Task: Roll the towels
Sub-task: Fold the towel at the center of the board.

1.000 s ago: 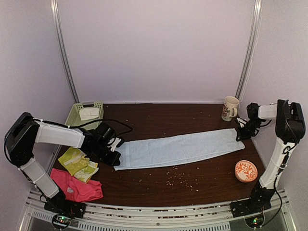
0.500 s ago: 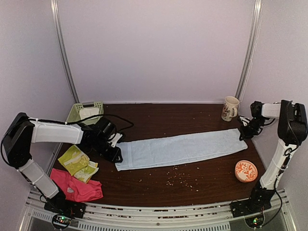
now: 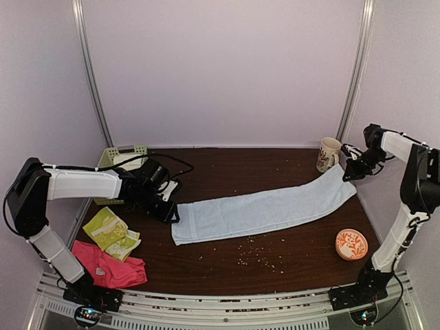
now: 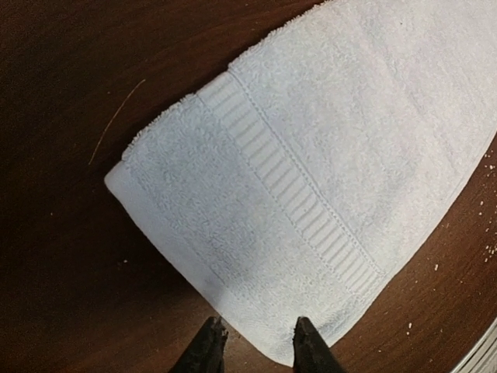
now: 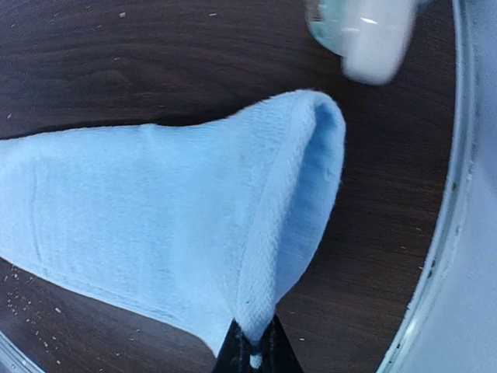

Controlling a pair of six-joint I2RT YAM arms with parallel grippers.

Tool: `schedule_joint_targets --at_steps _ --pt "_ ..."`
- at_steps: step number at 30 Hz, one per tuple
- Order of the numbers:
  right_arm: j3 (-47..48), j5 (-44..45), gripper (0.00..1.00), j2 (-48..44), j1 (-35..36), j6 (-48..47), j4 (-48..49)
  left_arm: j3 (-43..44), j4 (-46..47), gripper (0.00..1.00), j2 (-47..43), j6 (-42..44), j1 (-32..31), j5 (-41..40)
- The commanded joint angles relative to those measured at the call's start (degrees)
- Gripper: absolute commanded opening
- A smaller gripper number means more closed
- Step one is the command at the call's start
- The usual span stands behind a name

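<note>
A long pale blue towel (image 3: 261, 210) lies stretched across the dark table. My right gripper (image 3: 347, 173) is shut on the towel's right end and holds it raised near the mug. In the right wrist view the jaws (image 5: 252, 351) pinch a folded edge of the towel (image 5: 171, 217). My left gripper (image 3: 170, 213) is open at the towel's left end. In the left wrist view its fingers (image 4: 256, 339) straddle the near edge of the towel (image 4: 311, 179), which lies flat. A yellow-green patterned towel (image 3: 110, 232) and a hot-pink towel (image 3: 108, 266) lie crumpled at the front left.
A cream mug (image 3: 328, 154) stands at the back right, close to my right gripper. An orange patterned bowl (image 3: 351, 244) sits at the front right. A pale green basket (image 3: 113, 157) stands at the back left, partly behind my left arm. Crumbs (image 3: 251, 253) lie scattered in front of the towel.
My right gripper has lifted the towel's right end up and back toward the mug. The towel slid slightly right. My left gripper moved back and right, staying at the left end.
</note>
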Motion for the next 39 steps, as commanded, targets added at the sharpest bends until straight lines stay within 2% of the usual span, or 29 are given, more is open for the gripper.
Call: schedule_joint_targets --at_steps 1,9,14,21,25,32,39 --pt "1.29 -8.82 0.0 0.36 5.55 -2.3 -6.72 1.46 -0.53 0.31 1.39 -0.38 -0.16 -2.78" --pt "6.07 -19.93 0.0 4.92 17.07 -3.65 -11.44 -0.38 0.51 0.31 1.67 -2.03 0.49 -5.58" --pt "6.64 -26.56 0.0 7.55 24.66 -2.15 -8.63 -2.18 1.59 0.32 1.66 -3.47 1.23 -5.9" --pt "11.91 -30.81 0.0 12.94 33.36 1.16 -7.59 -4.32 2.41 0.32 0.05 -4.96 1.92 -6.59" --pt "12.45 -33.62 0.0 14.34 37.62 7.0 -1.78 -6.01 3.9 0.32 -0.4 -5.68 2.21 -6.07" --pt "16.26 -33.4 0.0 20.03 45.62 14.93 3.76 -7.42 6.13 0.32 -0.83 -6.97 2.59 -4.75" --pt "16.89 -30.22 0.0 22.1 50.08 27.49 17.2 -9.32 8.18 0.32 -1.29 -8.11 2.76 -3.88"
